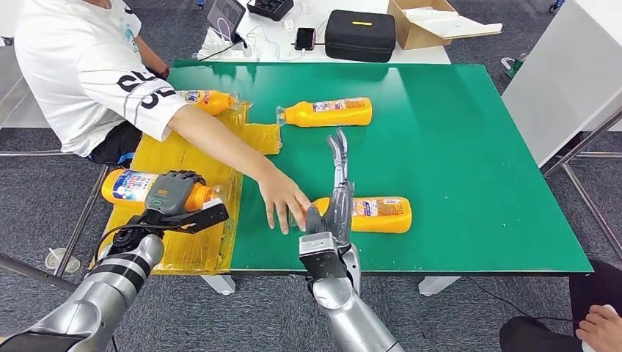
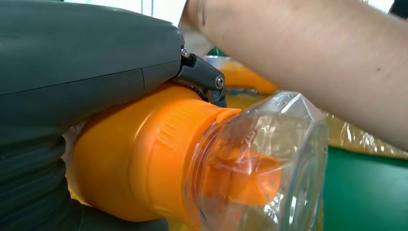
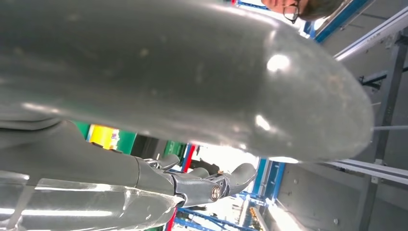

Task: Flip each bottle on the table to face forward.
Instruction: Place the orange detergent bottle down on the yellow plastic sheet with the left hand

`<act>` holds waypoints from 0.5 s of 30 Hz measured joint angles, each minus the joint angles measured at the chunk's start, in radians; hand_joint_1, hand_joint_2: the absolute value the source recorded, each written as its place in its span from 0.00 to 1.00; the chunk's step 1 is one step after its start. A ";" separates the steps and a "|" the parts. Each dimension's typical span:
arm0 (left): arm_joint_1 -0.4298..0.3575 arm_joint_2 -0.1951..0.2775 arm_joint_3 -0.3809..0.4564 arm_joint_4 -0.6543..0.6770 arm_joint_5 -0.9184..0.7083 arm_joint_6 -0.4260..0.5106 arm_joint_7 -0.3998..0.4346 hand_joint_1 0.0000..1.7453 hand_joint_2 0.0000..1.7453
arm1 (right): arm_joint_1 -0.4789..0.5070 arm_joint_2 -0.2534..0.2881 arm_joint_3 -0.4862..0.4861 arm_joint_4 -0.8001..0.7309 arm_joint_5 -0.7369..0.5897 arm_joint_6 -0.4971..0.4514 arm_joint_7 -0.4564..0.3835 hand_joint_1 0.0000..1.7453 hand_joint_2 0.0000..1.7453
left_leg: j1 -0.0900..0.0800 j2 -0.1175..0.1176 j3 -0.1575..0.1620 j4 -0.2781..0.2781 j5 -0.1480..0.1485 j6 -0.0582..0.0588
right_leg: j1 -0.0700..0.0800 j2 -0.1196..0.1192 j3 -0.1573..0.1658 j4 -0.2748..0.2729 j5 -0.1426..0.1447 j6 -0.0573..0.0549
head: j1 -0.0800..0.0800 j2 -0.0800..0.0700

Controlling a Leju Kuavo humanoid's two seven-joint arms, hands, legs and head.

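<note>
The robot's left hand (image 1: 170, 192) is wrapped around an orange bottle (image 1: 130, 185) at the near left, over the yellow plastic sheet (image 1: 192, 246) that hangs off the left edge of the green table (image 1: 469, 161). The left wrist view shows the fingers (image 2: 202, 77) closed on the bottle's body just behind its orange cap and clear cover. That bottle lies with its long axis running left to right, cap end pointing right toward the middle of the table.

The right hand (image 1: 336, 192) stands edge-up with its fingers straight and apart, holding nothing. It is raised well above the table and, in the head view, in front of the near-middle bottle (image 1: 370, 214), which also lies left to right, stretching away to the hand's right. A person's hand (image 1: 282, 203) rests at that bottle's left end, just left of the robot's right hand in that view.

Two more bottles lie farther back, one at the far left (image 1: 209, 100) and one mid-table (image 1: 330, 112), well apart from both hands. I'd judge the gripped bottle is the one to turn next.
</note>
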 joint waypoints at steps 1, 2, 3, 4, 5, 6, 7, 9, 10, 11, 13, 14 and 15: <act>0.001 0.001 -0.001 0.003 0.000 -0.006 0.000 1.00 1.00 | 0.000 0.000 0.001 0.002 0.000 0.002 0.000 0.00 0.00 | 0.000 0.000 0.000 0.000 0.000 0.000 | 0.000 0.000 0.000 0.000 0.000 0.000 | 0.000 0.000; 0.003 0.001 -0.002 0.005 0.000 -0.015 -0.001 1.00 1.00 | 0.000 0.000 0.002 0.004 0.000 0.005 0.000 0.00 0.00 | 0.000 0.000 0.000 0.000 0.000 0.000 | 0.000 0.000 0.000 0.000 0.000 0.000 | 0.000 0.000; 0.006 0.002 -0.004 0.008 0.000 -0.023 -0.003 1.00 1.00 | 0.000 0.000 0.003 0.006 0.000 0.008 0.000 0.00 0.00 | 0.000 0.000 0.000 0.000 0.000 0.000 | 0.000 0.000 0.000 0.000 0.000 0.000 | 0.000 0.000; 0.009 0.002 -0.007 0.010 0.001 -0.032 -0.004 1.00 1.00 | 0.000 0.000 0.003 0.009 0.000 0.011 0.000 0.00 0.00 | 0.000 0.000 0.000 0.000 0.000 0.000 | 0.000 0.000 0.000 0.000 0.000 0.000 | 0.000 0.000; 0.013 0.002 -0.011 0.012 0.001 -0.041 -0.005 0.99 1.00 | 0.000 0.000 0.004 0.012 0.000 0.015 0.000 0.00 0.00 | 0.000 0.000 0.000 0.000 0.000 0.000 | 0.000 0.000 0.000 0.000 0.000 0.000 | 0.000 0.000; 0.017 0.002 -0.015 0.014 0.001 -0.048 -0.006 0.92 1.00 | 0.000 0.000 0.004 0.014 0.000 0.018 0.000 0.00 0.00 | 0.000 0.000 0.000 0.000 0.000 0.000 | 0.000 0.000 0.000 0.000 0.000 0.000 | 0.000 0.000; 0.020 0.001 -0.018 0.016 0.001 -0.056 -0.009 0.86 1.00 | 0.000 0.001 0.004 0.017 0.000 0.021 0.000 0.00 0.00 | 0.000 0.000 0.000 0.000 0.000 0.000 | 0.000 0.000 0.000 0.000 0.000 0.000 | 0.000 0.000; 0.024 0.001 -0.020 0.017 0.003 -0.066 -0.014 0.74 1.00 | 0.000 0.001 0.004 0.023 0.000 0.025 0.000 0.00 0.00 | 0.000 0.000 0.000 0.000 0.000 0.000 | 0.000 0.000 0.000 0.000 0.000 0.000 | 0.000 0.000; 0.025 0.001 -0.020 0.018 0.004 -0.072 -0.017 0.74 1.00 | 0.000 0.001 0.004 0.027 0.000 0.027 0.000 0.00 0.00 | 0.000 0.000 0.000 0.000 0.000 0.000 | 0.000 0.000 0.000 0.000 0.000 0.000 | 0.000 0.000; 0.026 0.001 -0.021 0.018 0.004 -0.077 -0.019 0.74 1.00 | 0.000 0.001 0.004 0.030 0.000 0.029 0.000 0.00 0.00 | 0.000 0.000 0.000 0.000 0.000 0.000 | 0.000 0.000 0.000 0.000 0.000 0.000 | 0.000 0.000; 0.026 0.001 -0.022 0.020 0.005 -0.085 -0.021 0.74 1.00 | 0.000 0.001 0.004 0.037 0.000 0.031 0.000 0.00 0.00 | 0.000 0.000 0.000 0.000 0.000 0.000 | 0.000 0.000 0.000 0.000 0.000 0.000 | 0.000 0.000; 0.026 0.000 -0.023 0.020 0.005 -0.086 -0.021 0.63 1.00 | 0.000 0.001 0.004 0.040 0.000 0.031 0.000 0.00 0.00 | 0.000 0.000 0.000 0.000 0.000 0.000 | 0.000 0.000 0.000 0.000 0.000 0.000 | 0.000 0.000; 0.027 0.000 -0.024 0.021 0.005 -0.087 -0.021 0.45 1.00 | 0.000 0.001 0.004 0.043 0.000 0.031 0.000 0.00 0.00 | 0.000 0.000 0.000 0.000 0.000 0.000 | 0.000 0.000 0.001 0.000 0.000 0.000 | 0.000 0.000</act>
